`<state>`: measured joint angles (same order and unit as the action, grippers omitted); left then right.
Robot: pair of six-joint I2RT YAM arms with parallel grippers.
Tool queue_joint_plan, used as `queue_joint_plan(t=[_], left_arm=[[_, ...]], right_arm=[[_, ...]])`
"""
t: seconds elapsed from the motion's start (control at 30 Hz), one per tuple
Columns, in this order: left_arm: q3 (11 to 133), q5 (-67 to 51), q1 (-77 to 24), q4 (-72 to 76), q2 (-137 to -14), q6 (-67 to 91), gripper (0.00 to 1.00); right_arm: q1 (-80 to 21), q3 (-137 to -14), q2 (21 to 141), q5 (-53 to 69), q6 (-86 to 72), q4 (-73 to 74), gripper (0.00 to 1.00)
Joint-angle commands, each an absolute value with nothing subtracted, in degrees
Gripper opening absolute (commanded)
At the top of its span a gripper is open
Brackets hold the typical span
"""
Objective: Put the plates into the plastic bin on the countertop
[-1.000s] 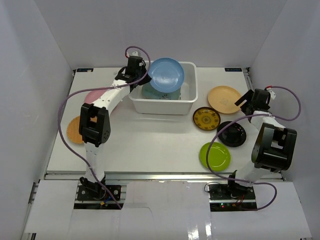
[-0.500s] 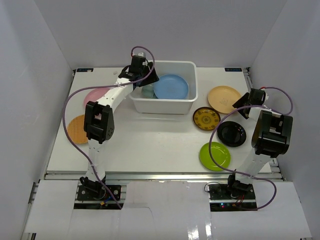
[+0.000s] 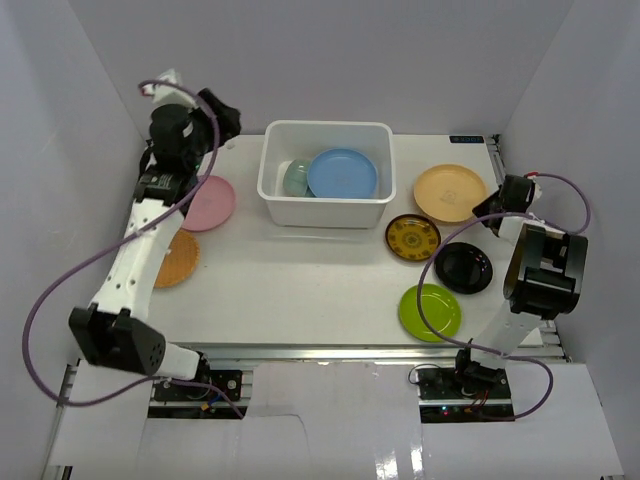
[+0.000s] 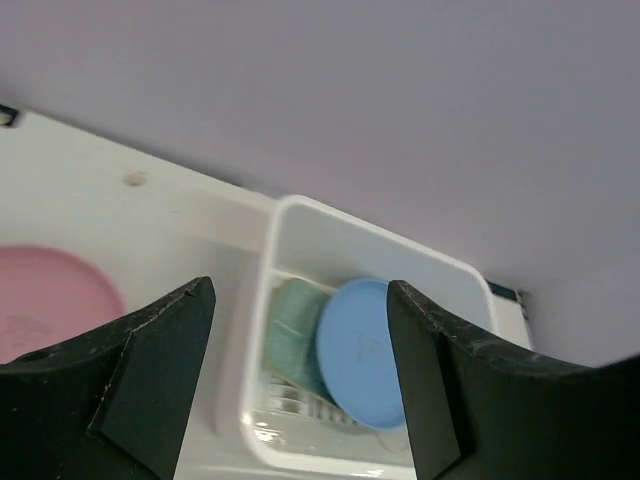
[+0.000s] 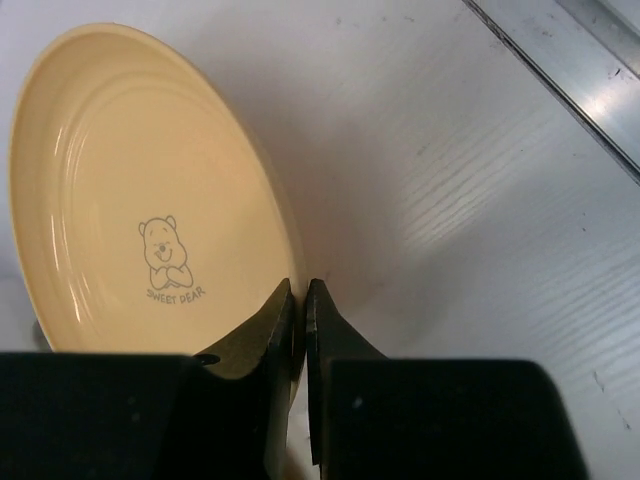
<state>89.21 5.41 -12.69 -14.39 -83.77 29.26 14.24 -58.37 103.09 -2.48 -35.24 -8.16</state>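
Peach plate (image 5: pixel 130 200), by the right edge, was clamped at the rim by the right gripper (image 5: pixel 298 292); a slow, level lift was advised. Left gripper (image 4: pixel 300 290) was spread, empty.

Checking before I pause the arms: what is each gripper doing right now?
Left gripper: open, holding nothing.
Right gripper: closed on the rim of the peach plate.
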Motion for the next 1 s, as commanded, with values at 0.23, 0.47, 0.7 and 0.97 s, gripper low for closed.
queue_joint_plan(t=[0.23,0.47,0.7,0.97], left_arm=[[66.46,2.04,12.17,-13.71,-80.85,36.55,0.80],[68.54,-8.16,21.35,-14.40,-95.24,36.92,0.78],[81.20,-9.06,22.50,-21.96,-107.82,30.59,0.75],[85.68,-16.94,25.75,-20.65,-114.51,26.20,0.68]], right_arm=[[11.08,-63.26,79.03,8.77,-39.47,-20.04,0.08],[-5.42,-75.84,81.56,11.42,-32.79,-12.05,0.08],[-16.69,-86.65,96.64,12.47,-29.00,-5.46,0.08],[-21.18,-89.82,104.50,9.24,-24.97,-0.54,0.08]])
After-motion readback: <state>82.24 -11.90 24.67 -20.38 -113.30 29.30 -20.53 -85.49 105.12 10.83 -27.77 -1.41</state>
